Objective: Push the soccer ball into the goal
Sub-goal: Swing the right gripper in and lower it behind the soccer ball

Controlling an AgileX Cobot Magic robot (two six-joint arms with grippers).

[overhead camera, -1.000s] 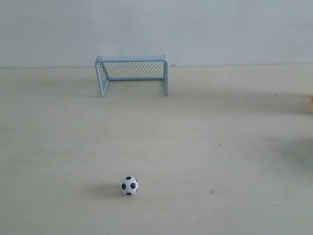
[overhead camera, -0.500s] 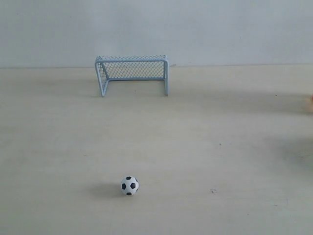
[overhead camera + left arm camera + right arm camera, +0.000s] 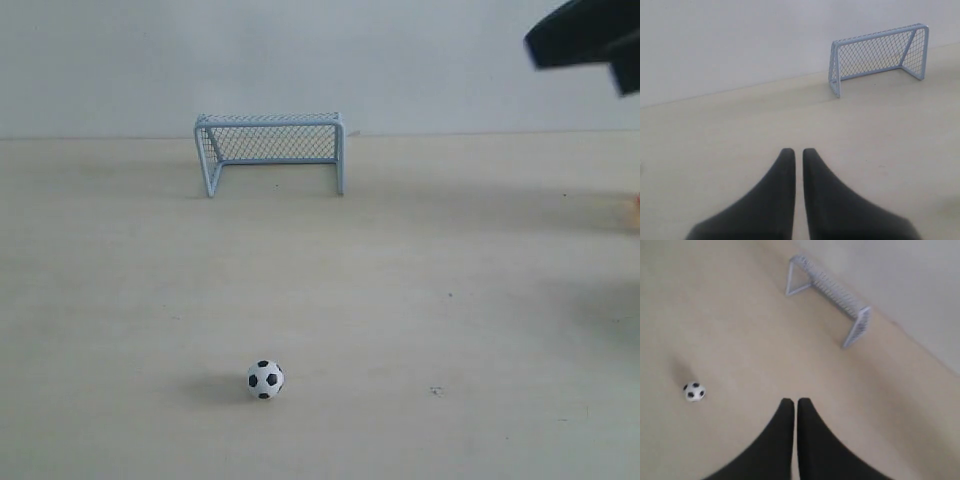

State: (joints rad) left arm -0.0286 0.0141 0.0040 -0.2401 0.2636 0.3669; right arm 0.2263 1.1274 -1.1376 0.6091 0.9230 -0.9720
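The soccer ball (image 3: 265, 379), tiny, white with black patches, rests on the pale wooden table near its front. The pale blue-grey goal (image 3: 272, 150) stands far behind it by the wall, its mouth facing the ball. In the right wrist view my right gripper (image 3: 795, 401) is shut and empty, high above the table, with the soccer ball (image 3: 694, 392) off to one side and the goal (image 3: 832, 292) farther off. A black part of the right arm (image 3: 585, 38) shows in the exterior view's upper right corner. My left gripper (image 3: 798, 151) is shut and empty, with the goal (image 3: 878, 56) ahead.
A pale wall (image 3: 320, 60) rises right behind the goal. A small orange thing (image 3: 635, 210) sits at the right edge of the table. A faint dark speck (image 3: 436, 390) lies right of the ball.
A black part of the right arm has come into the exterior view's upper right corner. The ball and the goal have not moved.
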